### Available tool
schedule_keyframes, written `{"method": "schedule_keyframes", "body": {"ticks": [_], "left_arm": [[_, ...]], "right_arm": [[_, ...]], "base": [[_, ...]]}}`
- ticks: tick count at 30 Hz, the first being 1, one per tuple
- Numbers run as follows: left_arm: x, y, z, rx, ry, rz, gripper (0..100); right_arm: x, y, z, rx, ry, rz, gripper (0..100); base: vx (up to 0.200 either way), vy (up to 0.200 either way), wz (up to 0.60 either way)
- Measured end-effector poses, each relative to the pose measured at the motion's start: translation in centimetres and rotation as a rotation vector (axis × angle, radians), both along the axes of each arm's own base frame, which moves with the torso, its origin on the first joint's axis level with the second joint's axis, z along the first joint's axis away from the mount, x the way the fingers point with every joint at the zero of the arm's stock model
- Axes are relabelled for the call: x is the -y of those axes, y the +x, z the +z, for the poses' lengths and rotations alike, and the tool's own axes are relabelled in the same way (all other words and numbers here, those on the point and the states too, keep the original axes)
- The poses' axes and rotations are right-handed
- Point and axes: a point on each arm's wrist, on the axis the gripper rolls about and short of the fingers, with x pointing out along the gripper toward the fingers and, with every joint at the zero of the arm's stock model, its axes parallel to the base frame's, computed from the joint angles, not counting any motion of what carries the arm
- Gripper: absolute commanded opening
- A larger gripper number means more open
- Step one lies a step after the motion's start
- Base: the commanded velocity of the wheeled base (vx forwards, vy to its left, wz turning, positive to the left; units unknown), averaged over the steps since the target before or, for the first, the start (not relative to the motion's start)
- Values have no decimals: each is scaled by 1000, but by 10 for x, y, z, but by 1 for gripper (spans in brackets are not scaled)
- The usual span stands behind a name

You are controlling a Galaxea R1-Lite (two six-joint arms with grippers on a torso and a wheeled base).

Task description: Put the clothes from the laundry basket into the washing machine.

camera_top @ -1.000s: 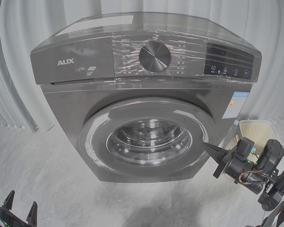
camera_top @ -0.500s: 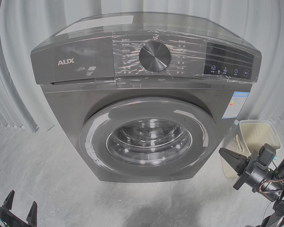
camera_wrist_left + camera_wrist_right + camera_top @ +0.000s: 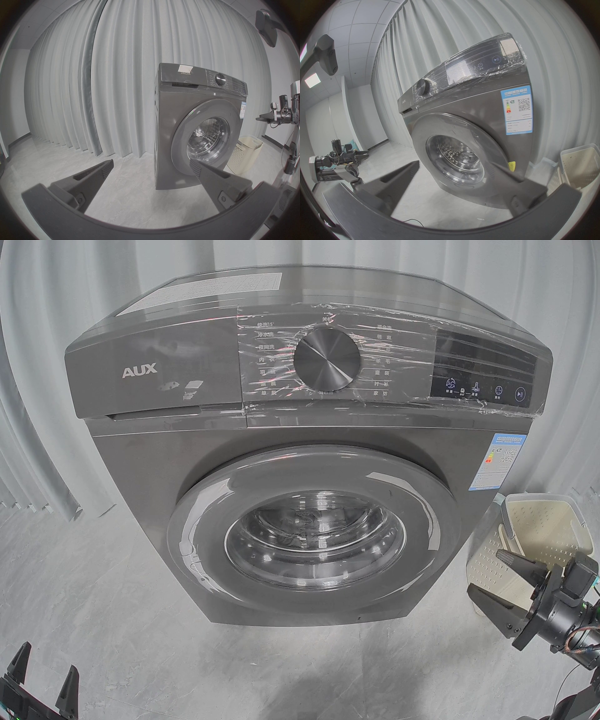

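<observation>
The grey washing machine (image 3: 187, 452) stands in front of me with its round door (image 3: 206, 515) shut; the drum shows dimly through the glass. A cream perforated laundry basket (image 3: 544, 521) sits on the floor at the machine's right side, and the part of its inside that I see is bare. My right gripper (image 3: 486, 571) hangs open and holding nothing just in front of the basket, right of the door. My left gripper (image 3: 49, 657) is low at the near left, open, holding nothing, far from the machine. The left wrist view shows the machine (image 3: 175, 125) and the basket (image 3: 247, 150).
Grey curtains (image 3: 37, 396) hang behind and beside the machine. Bare pale floor (image 3: 125, 615) stretches in front of it. A control dial (image 3: 327, 359) and a film-covered panel (image 3: 481, 374) sit on the machine's upper front.
My right gripper has drawn back from the door's right edge, moving right and slightly up toward the basket, and has turned. The left gripper has stayed put.
</observation>
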Motion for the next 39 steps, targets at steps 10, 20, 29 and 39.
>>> {"method": "schedule_keyframes", "body": {"ticks": [10, 20, 29, 39], "left_arm": [[0, 0, 0, 0, 3, -2, 100], [0, 0, 0, 0, 9, -2, 100], [0, 0, 0, -1, 9, -2, 100], [0, 0, 0, -1, 9, -3, 100]], "right_arm": [[28, -18, 6, 38, -18, -120, 100], [56, -37, 15, 152, -24, -328, 100], [70, -67, 14, 232, -24, -429, 100], [76, -112, -14, 241, -56, -442, 100]], "base": [[0, 0, 0], [0, 0, 0], [0, 0, 0], [0, 0, 0]]}}
